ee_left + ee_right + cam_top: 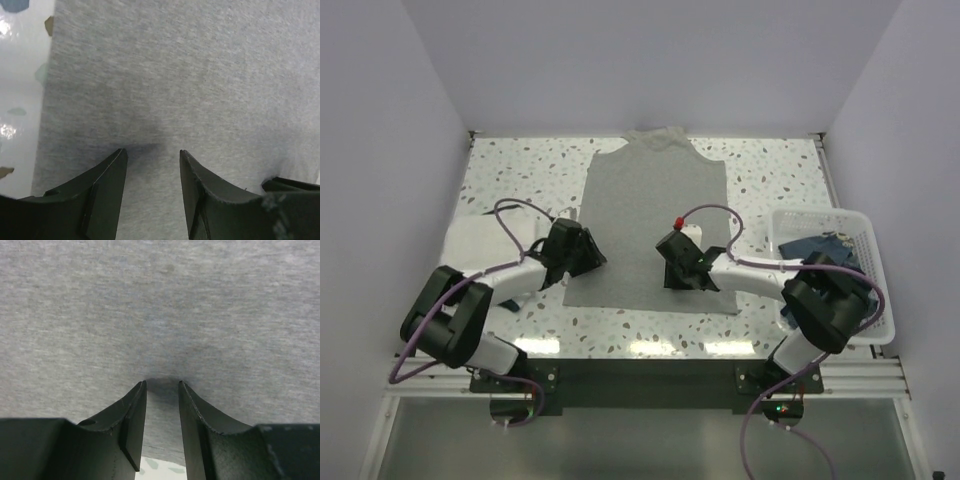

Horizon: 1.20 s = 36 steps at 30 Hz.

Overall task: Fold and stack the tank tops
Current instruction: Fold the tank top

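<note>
The light grey tank top (650, 200) lies spread flat on the table, neck at the far side and hem toward the arms. My left gripper (585, 255) hovers low over its lower left part, near the left side edge. Its jaws stand open over flat grey knit (175, 75), with nothing between them (152, 151). My right gripper (672, 272) is down at the lower right part, just in from the hem. Its jaws are open by a narrow gap (162, 383), the tips touching the cloth (160, 305), which lies flat between them. A white tank top (475, 240) sits at the left by the left arm.
A white lattice basket (865, 235) holding dark blue cloth stands at the right edge, beside the right arm. The speckled table (520, 170) is walled on three sides. A strip of tabletop (20, 90) shows left of the grey cloth's edge.
</note>
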Tool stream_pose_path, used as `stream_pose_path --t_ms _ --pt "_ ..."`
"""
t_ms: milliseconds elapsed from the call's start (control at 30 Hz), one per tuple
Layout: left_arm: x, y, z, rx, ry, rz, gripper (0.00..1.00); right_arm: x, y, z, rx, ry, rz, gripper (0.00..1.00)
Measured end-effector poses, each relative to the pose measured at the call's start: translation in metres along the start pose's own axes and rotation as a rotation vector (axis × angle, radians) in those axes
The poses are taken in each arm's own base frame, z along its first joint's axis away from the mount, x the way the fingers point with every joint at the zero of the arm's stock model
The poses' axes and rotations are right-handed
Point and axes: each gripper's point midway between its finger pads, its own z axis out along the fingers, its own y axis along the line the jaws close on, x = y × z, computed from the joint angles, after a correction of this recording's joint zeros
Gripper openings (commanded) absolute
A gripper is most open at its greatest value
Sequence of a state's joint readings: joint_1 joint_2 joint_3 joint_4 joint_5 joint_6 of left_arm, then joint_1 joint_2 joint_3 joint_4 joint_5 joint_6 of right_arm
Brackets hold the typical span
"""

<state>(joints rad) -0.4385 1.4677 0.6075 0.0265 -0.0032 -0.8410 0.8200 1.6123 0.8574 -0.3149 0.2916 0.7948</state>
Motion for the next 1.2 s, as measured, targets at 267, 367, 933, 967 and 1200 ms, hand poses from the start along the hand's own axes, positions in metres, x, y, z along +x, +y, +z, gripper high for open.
stream_pose_path --t_ms 267,367,933,967,1200 --pt "0.019 0.018 -0.024 0.034 -0.081 -0.131 0.5 0.014 -0.015 -0.011 -0.05 -0.047 0.055 0.36" --pt "0.027 0.021 -0.032 0.051 -0.084 -0.165 0.49 0.022 -0.021 -0.018 -0.068 -0.047 0.07 0.36" --pt "0.031 0.006 -0.078 0.03 -0.03 -0.091 0.62 0.046 -0.049 -0.067 -0.064 0.027 0.034 0.38" --pt "0.014 -0.005 -0.082 0.041 -0.061 -0.081 0.62 0.04 -0.04 -0.071 -0.081 0.017 0.027 0.38" --pt "-0.136 -0.036 -0.073 0.028 -0.255 -0.1 0.59 0.029 0.081 -0.103 -0.255 -0.027 -0.146 0.38"
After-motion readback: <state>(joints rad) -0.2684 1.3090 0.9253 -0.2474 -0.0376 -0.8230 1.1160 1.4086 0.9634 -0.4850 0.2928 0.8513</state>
